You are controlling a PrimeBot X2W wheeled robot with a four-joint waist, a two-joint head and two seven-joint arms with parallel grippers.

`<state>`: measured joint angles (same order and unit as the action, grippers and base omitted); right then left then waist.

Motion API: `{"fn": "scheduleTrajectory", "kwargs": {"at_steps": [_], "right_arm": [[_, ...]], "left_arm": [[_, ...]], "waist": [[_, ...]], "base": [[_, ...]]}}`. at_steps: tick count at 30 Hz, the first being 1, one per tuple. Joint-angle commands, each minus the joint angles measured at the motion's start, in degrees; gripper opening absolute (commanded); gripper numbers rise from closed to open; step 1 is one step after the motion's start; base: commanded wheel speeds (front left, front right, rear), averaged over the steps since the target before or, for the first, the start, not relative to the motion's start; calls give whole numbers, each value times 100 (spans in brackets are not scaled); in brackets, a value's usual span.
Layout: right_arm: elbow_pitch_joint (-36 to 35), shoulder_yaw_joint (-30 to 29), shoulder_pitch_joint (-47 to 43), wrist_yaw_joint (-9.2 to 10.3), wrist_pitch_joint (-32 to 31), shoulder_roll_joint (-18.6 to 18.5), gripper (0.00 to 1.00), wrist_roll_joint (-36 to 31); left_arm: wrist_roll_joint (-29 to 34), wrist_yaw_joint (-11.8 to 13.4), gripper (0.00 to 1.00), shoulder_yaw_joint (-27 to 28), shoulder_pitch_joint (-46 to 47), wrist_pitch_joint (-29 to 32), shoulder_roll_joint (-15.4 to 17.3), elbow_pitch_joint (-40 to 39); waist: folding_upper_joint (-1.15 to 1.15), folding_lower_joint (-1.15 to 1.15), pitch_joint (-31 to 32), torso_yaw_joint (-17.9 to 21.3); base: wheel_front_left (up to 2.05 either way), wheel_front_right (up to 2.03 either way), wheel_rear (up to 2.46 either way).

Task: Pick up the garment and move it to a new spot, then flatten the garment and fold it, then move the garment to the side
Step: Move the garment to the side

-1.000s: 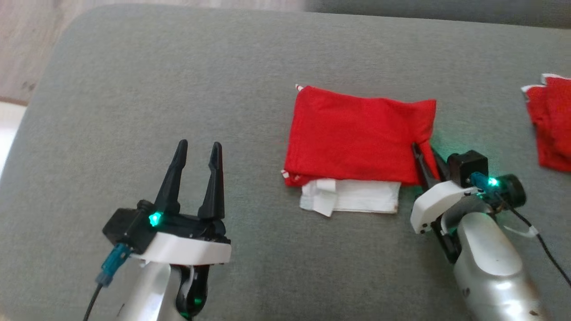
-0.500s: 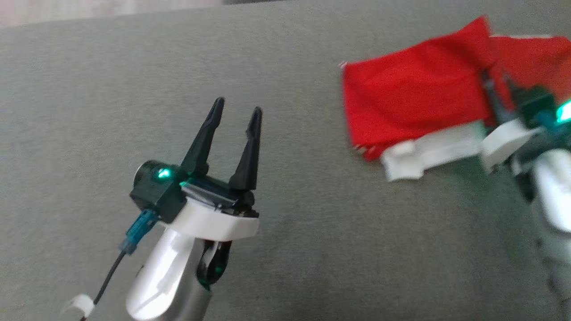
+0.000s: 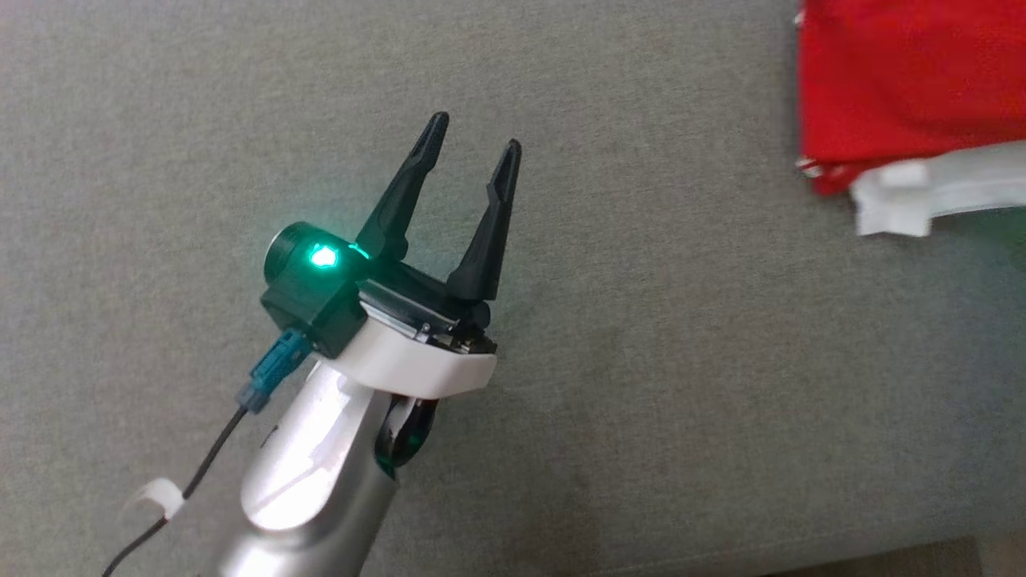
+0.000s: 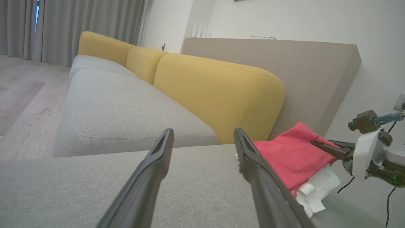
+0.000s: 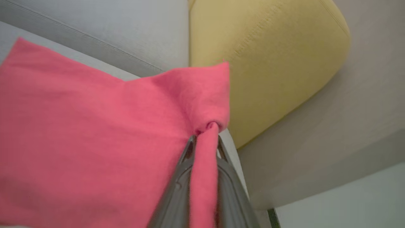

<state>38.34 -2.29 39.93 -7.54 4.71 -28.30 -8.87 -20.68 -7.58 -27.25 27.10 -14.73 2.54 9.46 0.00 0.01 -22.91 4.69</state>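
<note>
Red cloth catches the eye first. The garment [image 4: 291, 155] lies folded on the grey surface by the sofa, just in front of one end of the yellow back cushion [image 4: 215, 91]. A bit of white cloth [image 3: 922, 192] sticks out from under the red, on the side away from the yellow back cushion.

The right claw [image 5: 205, 141] is squeezed tight on the garment. It pinches a small bunch of red cloth at the garment's edge, and the cloth puckers where the two fingers bite. The yellow back cushion sits just past that spot.

The left claw [image 3: 474, 134] is spread wide with nothing in it. It hangs over bare grey surface, farther from the yellow back cushion than the garment is, and well apart from the garment. Its tips point toward the yellow back cushion. A green light [image 3: 323, 256] glows on its wrist.

Past the other end of the yellow back cushion there is a wooden floor [image 4: 19, 95] and grey curtains [image 4: 79, 28].
</note>
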Motion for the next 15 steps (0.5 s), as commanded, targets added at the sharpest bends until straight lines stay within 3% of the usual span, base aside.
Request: {"fn": "scheduleTrajectory", "kwargs": {"at_steps": [1, 7, 8, 9, 15], "right_arm": [[-91, -123, 109, 5, 54, -251, 0, -91], [140, -618, 106, 5, 115, -214, 0, -354], [183, -675, 102, 5, 98, -204, 47, -420], [220, -727, 98, 5, 91, -182, 100, -475], [122, -1226, 94, 5, 426, 168, 100, -536]], "left_arm": [[28, 9, 100, 140, 133, -27, 33, -161], [46, 9, 100, 174, 117, -27, 33, -149], [50, 9, 100, 185, 116, -27, 33, -143], [50, 9, 100, 204, 111, -27, 33, -138], [44, 9, 100, 342, 5, -27, 33, -115]], "waist": [[0, -1, -71, -78], [0, -1, -172, -215], [0, -1, -172, -232], [0, -1, -164, -246], [0, -1, 14, -289]], "base": [[0, 0, 0], [0, 0, 0], [0, 0, 0], [0, 0, 0], [0, 0, 0]]}}
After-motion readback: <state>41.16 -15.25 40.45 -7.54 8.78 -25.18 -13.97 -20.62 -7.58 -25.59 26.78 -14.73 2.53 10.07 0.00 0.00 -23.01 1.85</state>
